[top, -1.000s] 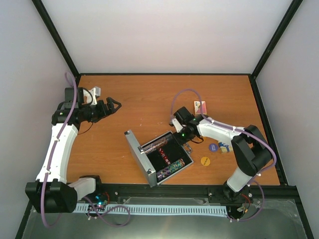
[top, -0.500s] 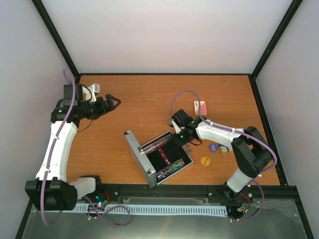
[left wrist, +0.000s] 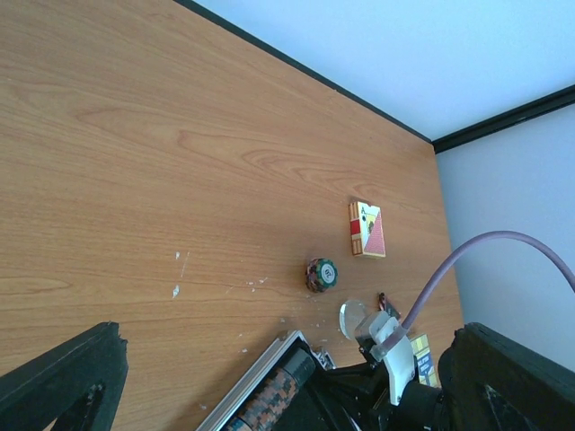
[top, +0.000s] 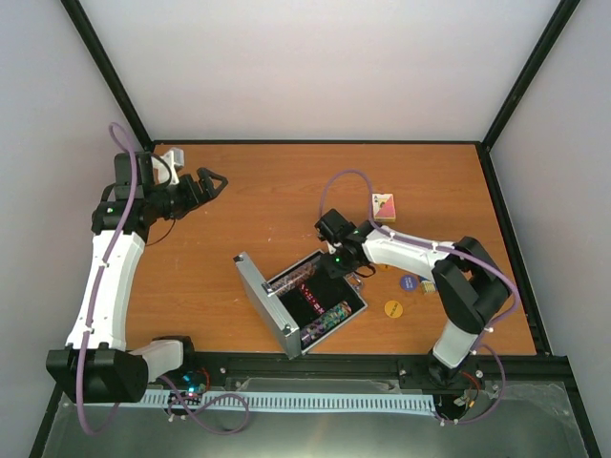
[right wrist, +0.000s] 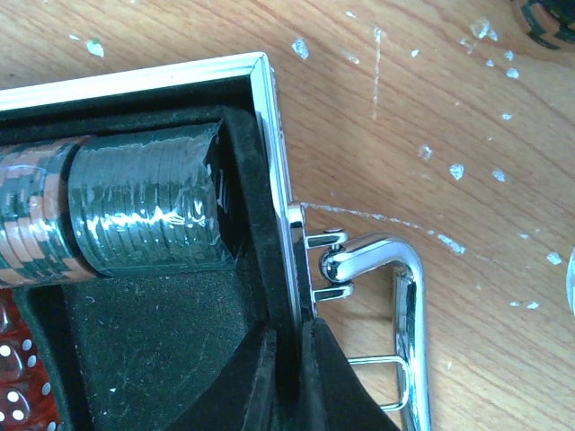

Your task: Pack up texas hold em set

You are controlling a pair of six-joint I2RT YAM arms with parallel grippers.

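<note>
Enclosure: pale walls [top: 315, 67] stand on three sides, with black frame posts [top: 103, 72] rising from the far corners
Table: orange-brown wood-grain table [top: 277, 191], edged in black, its face flecked with small white specks [right wrist: 377, 49] around the case
Open room: a broad run of bare wood stretches from the left arm's side across to the far edge and down to the raised lid; on the right, small pieces lie between the case and the table's edge
Case: silver case [right wrist: 276, 153] lies open near the front middle of the table, turned at an angle, one corner close to the front edge, black lining up
Lid: lid [top: 260, 301] stands raised on the side toward the left arm
Right gripper: right gripper [right wrist: 289, 332] is pressed together on the case's handle-side wall, one finger inside against the lining, the other outside, the silver rim pinched between them
Left gripper: left gripper [top: 212, 183] is spread wide over the far left of the table, well apart from the case, holding nothing
Handle: chrome handle [right wrist: 410, 323] lies over the wood just beside the outer finger
Chip rolls: wrapped green chip roll [right wrist: 144, 211] sits in the trough by the case's corner, end to end with a reddish chip roll [right wrist: 31, 242]
Deck: red card deck [top: 385, 205] lies flat beyond the right arm, apart from the case
Loose chips: short green chip stack [left wrist: 321, 274] stands between the deck and the case
Buttons: blue button [top: 409, 282] and yellow button [top: 392, 308] lie right of the case, near each other
</note>
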